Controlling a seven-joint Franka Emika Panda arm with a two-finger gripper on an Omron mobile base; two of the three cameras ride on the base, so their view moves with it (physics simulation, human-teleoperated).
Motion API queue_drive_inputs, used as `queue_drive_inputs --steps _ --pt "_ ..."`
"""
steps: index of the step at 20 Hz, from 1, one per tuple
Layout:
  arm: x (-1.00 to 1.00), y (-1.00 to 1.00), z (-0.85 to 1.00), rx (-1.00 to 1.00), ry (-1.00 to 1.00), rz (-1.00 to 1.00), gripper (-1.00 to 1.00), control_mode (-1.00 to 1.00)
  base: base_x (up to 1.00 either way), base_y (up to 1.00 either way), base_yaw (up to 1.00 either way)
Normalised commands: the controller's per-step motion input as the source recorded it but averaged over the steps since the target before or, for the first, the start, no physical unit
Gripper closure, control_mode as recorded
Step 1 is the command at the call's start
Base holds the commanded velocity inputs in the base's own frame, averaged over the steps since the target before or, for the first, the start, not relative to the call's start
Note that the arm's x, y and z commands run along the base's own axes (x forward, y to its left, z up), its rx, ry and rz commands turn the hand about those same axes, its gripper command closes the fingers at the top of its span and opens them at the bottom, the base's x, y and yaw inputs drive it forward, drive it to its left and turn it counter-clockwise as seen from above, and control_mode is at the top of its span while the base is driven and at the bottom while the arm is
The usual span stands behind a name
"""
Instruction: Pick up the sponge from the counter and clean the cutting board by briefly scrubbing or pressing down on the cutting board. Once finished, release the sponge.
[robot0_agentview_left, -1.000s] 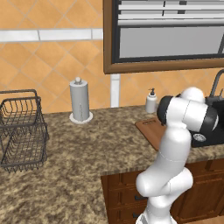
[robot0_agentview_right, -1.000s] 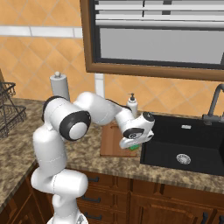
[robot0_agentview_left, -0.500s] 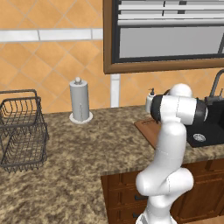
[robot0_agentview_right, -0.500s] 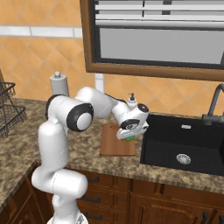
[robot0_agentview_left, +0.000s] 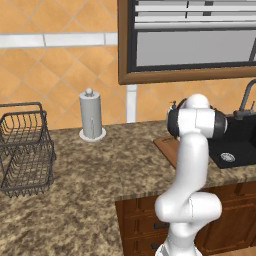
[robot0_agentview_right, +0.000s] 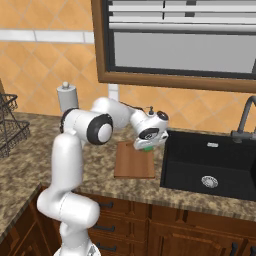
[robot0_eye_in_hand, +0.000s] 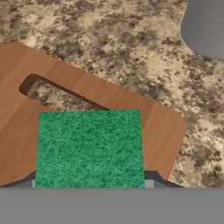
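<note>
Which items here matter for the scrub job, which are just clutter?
Job: green rectangular sponge; reddish-brown wooden cutting board; speckled granite counter.
Clutter: black wire basket; paper towel roll on its stand; black sink; soap dispenser.

Our fingertips are visible at both sides of the sponge (robot0_eye_in_hand: 89, 148). The arm covers most of the cutting board (robot0_agentview_left: 167, 148) from the left. We can't tell sponge-board contact.

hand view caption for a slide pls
Green sponge held in the claw over the handle end of the wooden cutting board on the granite counter.
</note>
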Motion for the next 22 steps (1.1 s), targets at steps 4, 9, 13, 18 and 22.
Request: queue_drive_inputs --steps 4,9,13,18,22 --pt "0.21 0.0 -0.09 0.16 0.01 0.0 1.0 -1.0 0.0 0.0 0.0" --pt "-0.23 0.0 -0.18 0.2 0.1 0.02 1.0 -1.0 0.0 0.0 0.0" --pt "-0.69 0.23 -0.09 0.05 0.05 0.08 1.0 -1.0 0.0 0.0 0.0" --pt "-1.0 0.5 0.14 -0.04 -0.07 0.08 1.0 -1.0 0.0 0.0 0.0" --pt "-0.85 0.94 0.41 -0.23 -0.19 0.0 1.0 -1.0 0.0 0.0 0.0"
